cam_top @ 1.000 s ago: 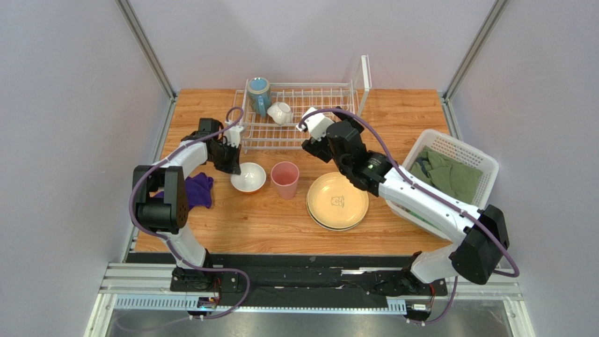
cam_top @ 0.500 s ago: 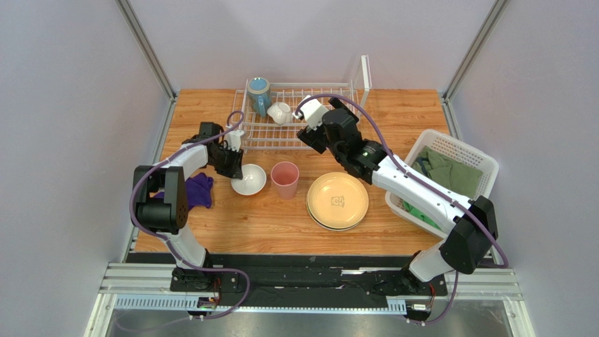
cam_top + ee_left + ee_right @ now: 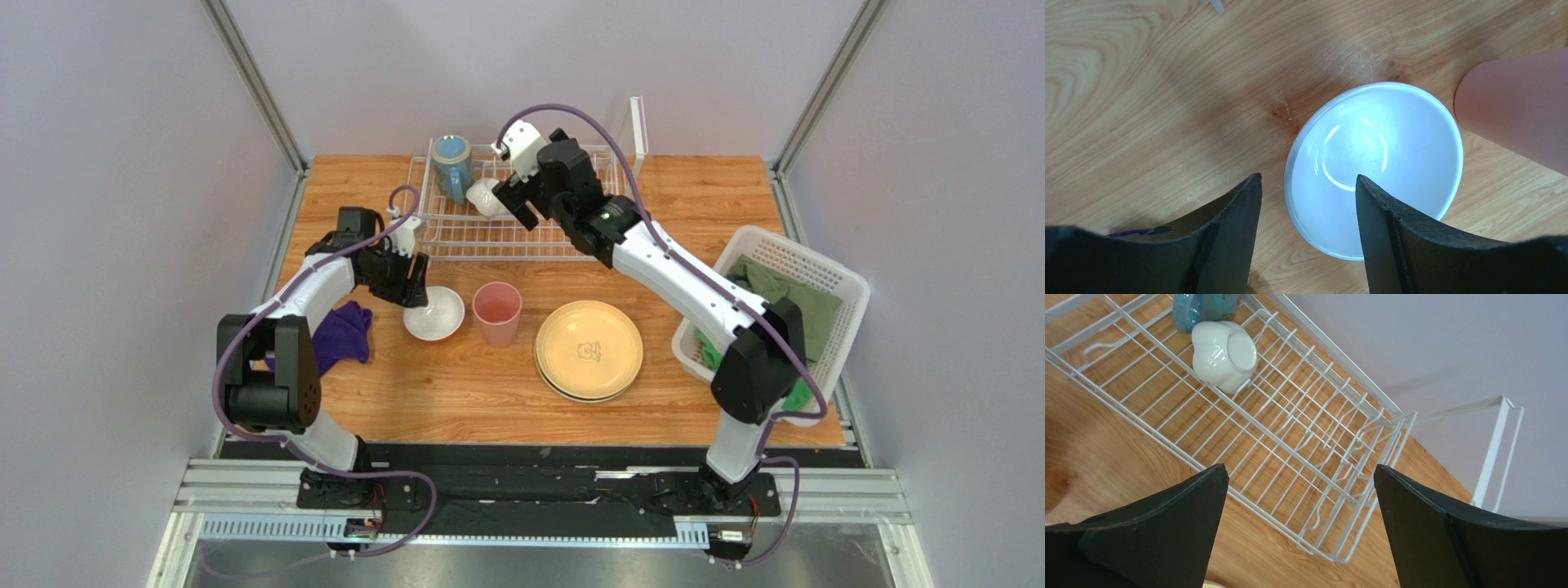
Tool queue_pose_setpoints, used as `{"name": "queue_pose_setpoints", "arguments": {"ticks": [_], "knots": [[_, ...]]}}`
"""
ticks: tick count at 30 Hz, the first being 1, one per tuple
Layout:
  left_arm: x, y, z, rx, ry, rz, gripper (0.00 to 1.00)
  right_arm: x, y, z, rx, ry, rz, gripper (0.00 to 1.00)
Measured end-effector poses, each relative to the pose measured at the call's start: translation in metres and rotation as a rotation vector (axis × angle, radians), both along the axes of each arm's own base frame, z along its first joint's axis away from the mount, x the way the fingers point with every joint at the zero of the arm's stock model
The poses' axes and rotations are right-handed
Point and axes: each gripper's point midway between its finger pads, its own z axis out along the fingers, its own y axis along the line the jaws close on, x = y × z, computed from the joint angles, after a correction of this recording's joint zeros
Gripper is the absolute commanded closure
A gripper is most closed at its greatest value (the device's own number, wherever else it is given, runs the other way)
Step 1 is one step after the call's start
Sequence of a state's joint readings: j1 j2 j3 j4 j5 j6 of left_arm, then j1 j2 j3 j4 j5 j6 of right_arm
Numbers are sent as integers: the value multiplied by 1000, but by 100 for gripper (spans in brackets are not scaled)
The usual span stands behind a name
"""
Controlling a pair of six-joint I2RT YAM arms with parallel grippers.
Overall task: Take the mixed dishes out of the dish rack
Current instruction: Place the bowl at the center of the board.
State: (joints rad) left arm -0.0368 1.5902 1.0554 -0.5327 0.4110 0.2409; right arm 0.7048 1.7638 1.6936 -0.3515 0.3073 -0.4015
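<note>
In the 12 o'clock dish rack [image 3: 472,235]: blue mug [image 3: 451,165], small bowl [image 3: 486,196] left | tumbler [image 3: 497,312], plate [image 3: 589,349] unloaded | left claw [image 3: 1308,179], right claw [image 3: 1300,468] parted.

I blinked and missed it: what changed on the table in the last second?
The right gripper reached farther and leftward over the dish rack, toward the tipped white bowl, jaws open. The left gripper, open above the upright white bowl, barely shifted. It let go of that bowl, which settled flat on the table.

Blue mug [image 3: 451,165], tipped bowl [image 3: 487,196] in rack [image 3: 491,240]
</note>
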Motion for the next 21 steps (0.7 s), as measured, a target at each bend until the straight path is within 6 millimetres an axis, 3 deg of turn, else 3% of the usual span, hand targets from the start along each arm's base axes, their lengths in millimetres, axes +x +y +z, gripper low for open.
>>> {"name": "queue_pose_setpoints", "arguments": {"ticks": [6,12,13,21], "knots": [[1,0,17,-5,-29,-1,13,32,31,-22,37,65,27,2],[4,4,42,-17,-91,11,8,54,54,-48,59,122,44,1],[4,5,53,-17,-123,14,7,59,59,-62,53,146,49,1],[5,6,72,-15,-179,17,7,72,76,-85,55,179,75,1]]}}
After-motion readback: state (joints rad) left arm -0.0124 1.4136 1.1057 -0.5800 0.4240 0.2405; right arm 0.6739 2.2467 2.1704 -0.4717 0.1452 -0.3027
